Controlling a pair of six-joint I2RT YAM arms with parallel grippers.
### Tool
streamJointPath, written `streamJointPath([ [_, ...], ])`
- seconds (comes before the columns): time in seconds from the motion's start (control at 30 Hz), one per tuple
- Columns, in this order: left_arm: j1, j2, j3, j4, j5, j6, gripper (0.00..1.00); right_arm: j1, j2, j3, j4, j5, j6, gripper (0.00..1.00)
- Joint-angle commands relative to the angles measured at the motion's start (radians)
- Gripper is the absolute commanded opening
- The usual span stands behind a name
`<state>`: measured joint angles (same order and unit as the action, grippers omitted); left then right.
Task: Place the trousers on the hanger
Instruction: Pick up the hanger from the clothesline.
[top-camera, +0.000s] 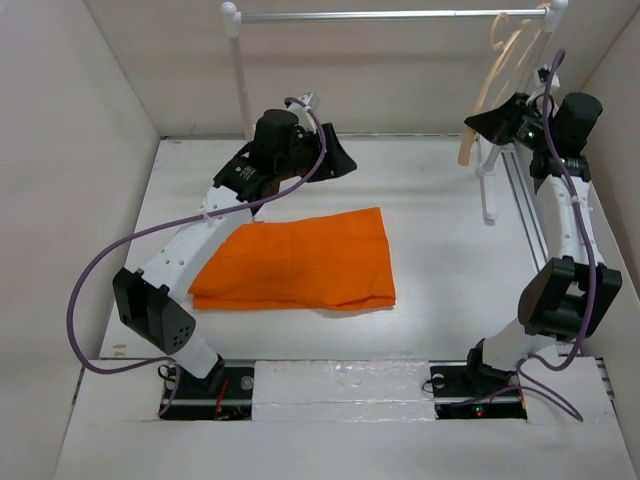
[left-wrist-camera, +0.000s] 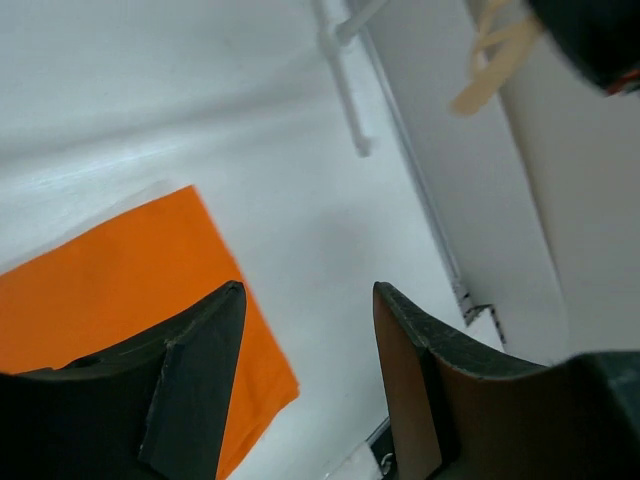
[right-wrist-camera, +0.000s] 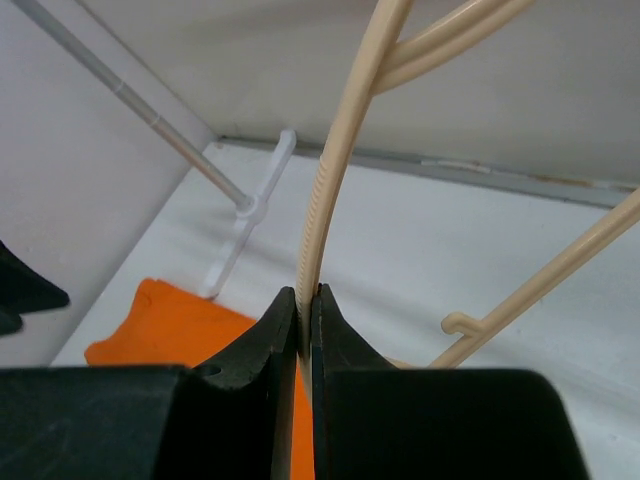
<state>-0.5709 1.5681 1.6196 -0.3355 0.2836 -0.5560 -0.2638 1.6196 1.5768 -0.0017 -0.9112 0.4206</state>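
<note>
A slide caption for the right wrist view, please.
Right gripper shut on the beige hanger, orange trousers lying beyond.

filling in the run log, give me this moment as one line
right end effector: shut on hanger | left end effector: open, empty | trousers: folded flat on table

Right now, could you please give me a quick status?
Left tool open, empty. Right tool shut on hanger. Trousers folded on table. Rack post beside right arm.
</note>
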Motion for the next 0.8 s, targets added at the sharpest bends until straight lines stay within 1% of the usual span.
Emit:
streamJointPath([
  [0.0,-0.037,-0.014,0.079,0.073,0.04,-0.042,0.5,0.017,-0.07,-0.098,-0.053,-0.04,-0.143,0.0],
  [0.03,-0.037,0.001,0.083,0.097,0.051,-0.074,0.5,0.029,-0.076,-0.107,-0.088,-0.037,-0.207,0.0],
  [0.07,-0.037,0.013,0.094,0.134,0.08,-0.077,0.5,0.029,-0.082,-0.11,-0.174,-0.025,-0.247,0.0],
  [0.1,-0.047,0.032,0.108,0.141,0.091,-0.078,0.5,0.038,-0.095,-0.112,-0.219,-0.017,-0.282,0.0],
  [0.13,-0.056,0.076,0.167,0.141,0.101,-0.074,0.5,0.038,-0.107,-0.118,-0.277,-0.009,-0.33,0.0],
  [0.2,-0.089,0.122,0.239,0.115,0.083,-0.035,0.52,0.066,-0.136,-0.176,-0.308,0.012,-0.364,0.0],
  [0.23,-0.128,0.169,0.303,0.104,0.068,-0.016,0.55,0.075,-0.168,-0.205,-0.32,0.018,-0.384,0.0],
  [0.3,-0.167,0.21,0.347,0.107,0.034,0.007,0.58,0.107,-0.2,-0.291,-0.362,0.037,-0.408,0.0],
  [0.37,-0.211,0.253,0.35,0.144,-0.007,-0.004,0.6,0.117,-0.251,-0.359,-0.391,0.04,-0.441,0.0],
  [0.43,-0.222,0.3,0.341,0.171,-0.005,-0.033,0.6,0.146,-0.285,-0.447,-0.396,0.037,-0.445,0.0],
  [0.53,-0.253,0.363,0.347,0.204,-0.014,-0.059,0.61,0.176,-0.351,-0.53,-0.4,0.041,-0.444,0.0],
  [0.6,-0.277,0.385,0.341,0.225,-0.027,-0.071,0.61,0.189,-0.38,-0.56,-0.412,0.048,-0.444,0.0],
  [0.67,-0.277,0.415,0.338,0.243,-0.031,-0.093,0.6,0.198,-0.398,-0.595,-0.408,0.051,-0.439,0.0],
  [0.7,-0.287,0.438,0.336,0.245,-0.056,-0.099,0.58,0.198,-0.418,-0.612,-0.402,0.046,-0.434,0.0],
  [0.73,-0.287,0.438,0.336,0.245,-0.057,-0.097,0.58,0.198,-0.418,-0.612,-0.402,0.046,-0.434,0.0],
  [0.77,-0.287,0.446,0.336,0.237,-0.092,-0.096,0.57,0.198,-0.425,-0.623,-0.403,0.041,-0.433,0.0],
])
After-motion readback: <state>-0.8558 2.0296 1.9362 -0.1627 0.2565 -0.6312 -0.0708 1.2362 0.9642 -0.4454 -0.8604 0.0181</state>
